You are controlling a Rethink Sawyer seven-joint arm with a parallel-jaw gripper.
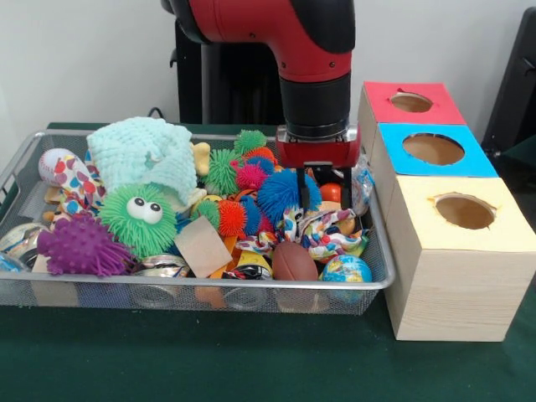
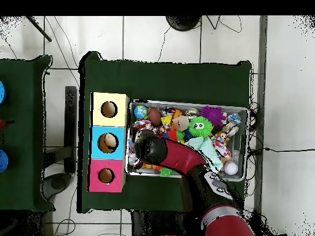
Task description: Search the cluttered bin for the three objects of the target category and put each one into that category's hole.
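Currently, the red and black arm's hand (image 1: 311,186) is lowered into the wire mesh bin (image 1: 209,295) at the centre of the front view, its fingers (image 1: 301,189) wide open beside a blue spiky rubber ball (image 1: 283,194). The bin holds mixed toys, including a green spiky ball with eyes (image 1: 139,218) and a purple spiky ball (image 1: 81,245). At the right of the frame, a wooden box (image 1: 456,276) on the green worktop (image 1: 251,360) carries red (image 1: 410,102), blue (image 1: 433,149) and yellow (image 1: 465,211) holes.
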